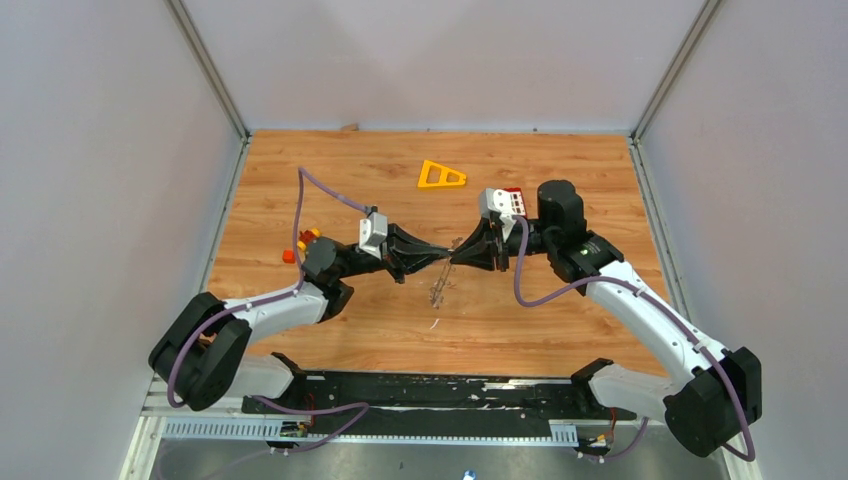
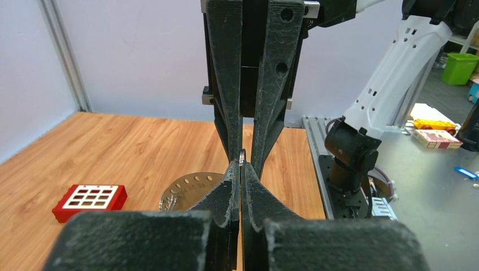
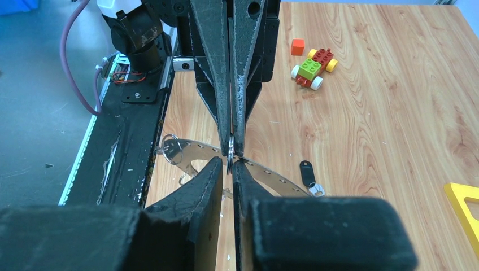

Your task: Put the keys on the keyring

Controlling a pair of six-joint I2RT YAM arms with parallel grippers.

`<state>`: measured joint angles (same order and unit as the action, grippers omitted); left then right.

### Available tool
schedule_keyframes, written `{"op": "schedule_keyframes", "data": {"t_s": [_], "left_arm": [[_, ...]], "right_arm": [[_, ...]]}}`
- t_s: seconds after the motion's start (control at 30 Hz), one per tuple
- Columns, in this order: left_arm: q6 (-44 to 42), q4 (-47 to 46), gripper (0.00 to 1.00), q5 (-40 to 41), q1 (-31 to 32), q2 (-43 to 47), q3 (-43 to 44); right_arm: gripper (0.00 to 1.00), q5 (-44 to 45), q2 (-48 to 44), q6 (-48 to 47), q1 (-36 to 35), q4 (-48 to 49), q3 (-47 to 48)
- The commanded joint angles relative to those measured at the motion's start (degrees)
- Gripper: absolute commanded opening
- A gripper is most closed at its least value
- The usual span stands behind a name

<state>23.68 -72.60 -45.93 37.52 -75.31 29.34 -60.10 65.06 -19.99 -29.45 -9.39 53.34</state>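
Both grippers meet tip to tip above the middle of the table. My left gripper (image 1: 447, 258) (image 2: 241, 165) is shut on a small silvery ring (image 2: 242, 155) seen edge-on. My right gripper (image 1: 457, 257) (image 3: 230, 164) straddles that same ring (image 3: 230, 157), its jaws a narrow gap apart. The keyring (image 3: 277, 176) (image 2: 186, 189), a flat grey ring with small holes, sits just below and behind the fingertips. It hangs clear of the wood. A black-headed key (image 3: 307, 171) with a silvery end lies on the wood to its right.
An orange triangular frame (image 1: 441, 176) lies at the back. A red keypad block (image 2: 89, 200) is near the right wrist. A toy car (image 3: 313, 68) and an orange cube (image 3: 297, 46) sit beside the left arm. The black base rail (image 1: 430, 390) runs along the near edge.
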Motion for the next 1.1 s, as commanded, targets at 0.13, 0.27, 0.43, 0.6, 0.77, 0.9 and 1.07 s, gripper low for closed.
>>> {"op": "schedule_keyframes", "data": {"t_s": [0.13,0.27,0.43,0.6,0.77,0.9,1.07], "left_arm": [[-1.4,-2.3,0.00,0.8,0.4,-0.6,0.1],[-1.4,-2.4,0.00,0.9,0.4,-0.5,0.1],[-2.7,-1.8,0.00,0.7,0.4,-0.1,-0.2],[-11.1,6.9,0.20,-3.0,0.4,2.1,1.5],[-26.9,26.6,0.39,-5.6,0.2,6.8,6.0],[-38.6,45.4,0.46,-8.5,0.2,6.7,12.8],[-49.1,58.9,0.45,-8.6,0.2,5.8,18.2]], "right_arm": [[0.11,0.1,-1.3,0.2,-0.5,2.2,2.1],[0.00,0.6,-1.6,-0.7,-0.6,1.7,1.9],[0.00,5.4,-2.2,-5.5,-0.8,-3.1,3.5],[0.00,13.1,-2.1,-13.3,-2.9,-13.4,7.7],[0.00,20.0,-0.7,-19.0,-5.9,-23.8,12.0],[0.00,26.2,1.6,-22.1,-8.6,-31.1,16.3],[0.00,32.8,4.6,-23.5,-12.0,-38.2,21.4]]}}
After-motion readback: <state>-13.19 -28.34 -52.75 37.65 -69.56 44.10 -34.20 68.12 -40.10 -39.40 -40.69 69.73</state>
